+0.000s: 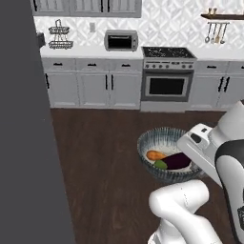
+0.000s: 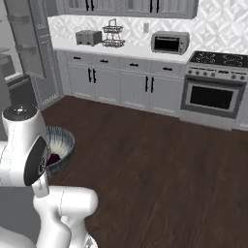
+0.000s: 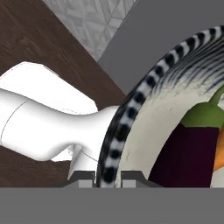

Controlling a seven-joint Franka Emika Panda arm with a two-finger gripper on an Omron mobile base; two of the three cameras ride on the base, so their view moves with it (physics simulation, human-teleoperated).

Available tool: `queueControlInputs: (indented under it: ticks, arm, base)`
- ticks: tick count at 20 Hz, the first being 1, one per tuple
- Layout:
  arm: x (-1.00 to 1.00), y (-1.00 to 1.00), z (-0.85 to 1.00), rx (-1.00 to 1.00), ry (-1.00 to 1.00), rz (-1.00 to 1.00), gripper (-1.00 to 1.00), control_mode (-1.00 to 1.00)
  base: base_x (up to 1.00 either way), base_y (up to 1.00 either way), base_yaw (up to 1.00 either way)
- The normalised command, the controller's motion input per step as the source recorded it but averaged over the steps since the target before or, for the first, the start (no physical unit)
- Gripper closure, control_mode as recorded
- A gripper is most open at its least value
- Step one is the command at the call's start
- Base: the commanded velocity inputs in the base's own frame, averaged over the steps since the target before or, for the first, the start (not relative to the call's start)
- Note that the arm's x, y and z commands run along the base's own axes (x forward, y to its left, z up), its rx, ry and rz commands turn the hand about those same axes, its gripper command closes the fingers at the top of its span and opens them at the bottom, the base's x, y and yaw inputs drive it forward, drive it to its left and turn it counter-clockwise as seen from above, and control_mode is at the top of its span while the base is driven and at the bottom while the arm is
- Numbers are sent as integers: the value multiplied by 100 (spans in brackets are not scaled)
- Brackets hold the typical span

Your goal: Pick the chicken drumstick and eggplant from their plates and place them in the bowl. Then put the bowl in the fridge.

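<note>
- Our gripper [image 3: 108,178] is clenched on the rim of the bowl [image 1: 148,139], one fingertip on each side of its striped edge.
- We hold the bowl in the air above the dark wood floor [image 1: 100,157].
- The eggplant [image 1: 177,161] and chicken drumstick [image 1: 155,155] lie touching inside the bowl.
- The grey fridge [image 1: 26,143] stands at our left.

Tool [image 3: 108,176] pinching striped bowl [image 3: 131,109] rim, eggplant [image 3: 188,148] and orange drumstick [image 3: 218,151] inside
</note>
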Motion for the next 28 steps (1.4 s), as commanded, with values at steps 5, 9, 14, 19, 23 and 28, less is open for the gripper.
queueControlInputs:
  ticks: [5, 9, 14, 19, 23, 28]
  arm:
    - [0, 0, 0, 0, 0, 0, 100, 100]
    - [0, 0, 0, 0, 0, 0, 100, 100]
    - [0, 0, 0, 0, 0, 0, 100, 100]
    - [0, 0, 0, 0, 0, 0, 100, 100]
    - [0, 0, 0, 0, 0, 0, 100, 100]
    - [0, 0, 0, 0, 0, 0, 100, 100]
  base:
    - [100, -21, 61]
    - [100, -26, 60]
    - [100, -32, 50]
    - [100, -37, 41]
    - [100, -42, 34]
    - [100, -50, 30]
